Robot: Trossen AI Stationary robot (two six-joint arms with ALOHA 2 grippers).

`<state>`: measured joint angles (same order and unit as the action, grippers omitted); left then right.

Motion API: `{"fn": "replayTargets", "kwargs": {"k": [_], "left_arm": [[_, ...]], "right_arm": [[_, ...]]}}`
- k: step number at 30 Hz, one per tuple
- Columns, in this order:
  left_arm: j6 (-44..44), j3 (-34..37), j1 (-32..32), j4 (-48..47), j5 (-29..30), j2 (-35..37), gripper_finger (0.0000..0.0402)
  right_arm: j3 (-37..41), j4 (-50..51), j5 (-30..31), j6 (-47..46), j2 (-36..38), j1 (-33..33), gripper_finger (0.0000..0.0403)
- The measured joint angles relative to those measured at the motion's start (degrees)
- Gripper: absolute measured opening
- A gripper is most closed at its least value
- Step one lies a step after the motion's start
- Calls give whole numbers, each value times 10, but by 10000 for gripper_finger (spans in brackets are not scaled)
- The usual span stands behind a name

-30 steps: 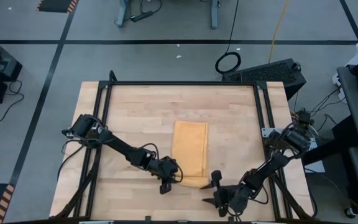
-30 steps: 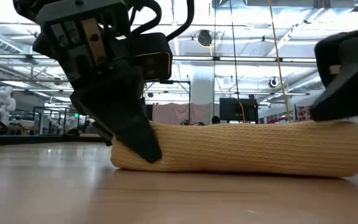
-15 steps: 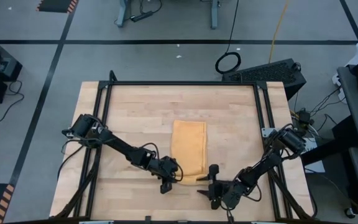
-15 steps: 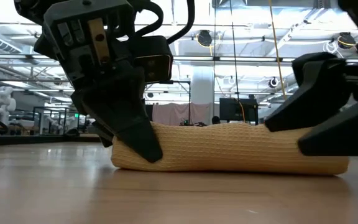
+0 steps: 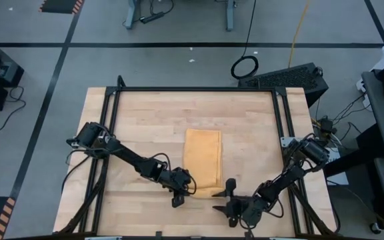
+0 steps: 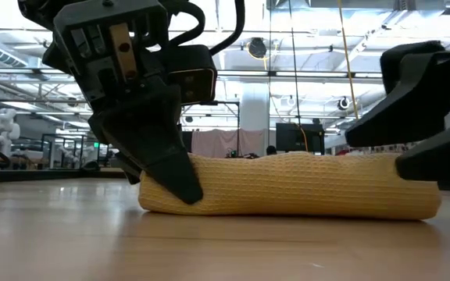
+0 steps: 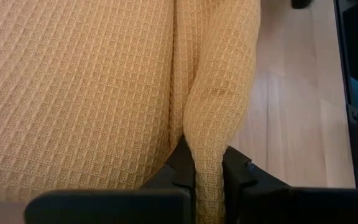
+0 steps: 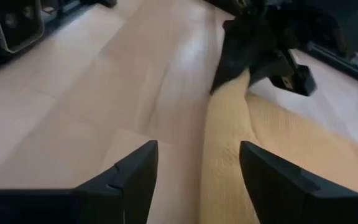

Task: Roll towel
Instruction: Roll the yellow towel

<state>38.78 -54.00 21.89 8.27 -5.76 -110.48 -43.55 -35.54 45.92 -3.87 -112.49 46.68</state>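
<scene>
Pinching towel (image 7: 104,93) fold near table (image 5: 145,120) front edge: left gripper (image 7: 207,177). Right gripper (image 8: 197,171) spread wide at roll's other end, probably not touching. Soft, light, floppy; best taken by both roll ends.

Layout: the towel (image 5: 203,157) lies near the middle of the table (image 5: 145,113), its near edge folded over. The left gripper (image 5: 191,189) sits at the fold's left end, clamped on it. The right gripper (image 5: 223,200) sits just off the fold's right end, fingers (image 8: 132,180) spread apart.
</scene>
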Motion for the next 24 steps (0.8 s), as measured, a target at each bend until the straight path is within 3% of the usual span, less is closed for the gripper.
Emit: {"fn": "replayTargets", "kwargs": {"k": [9, 16, 20, 24], "left_arm": [[1, 0, 2, 3, 1, 0, 29], [-7, 1, 7, 8, 11, 0, 37], [-22, 1, 24, 14, 56, -1, 78], [-35, 1, 40, 17, 90, 0, 145]], "right_arm": [[0, 54, 2, -57, 0, -24, 217], [0, 99, -46, -124, 1, -45, 212], [0, 114, -59, -167, 2, -55, 196], [0, 122, -66, -202, 3, -62, 152]]}}
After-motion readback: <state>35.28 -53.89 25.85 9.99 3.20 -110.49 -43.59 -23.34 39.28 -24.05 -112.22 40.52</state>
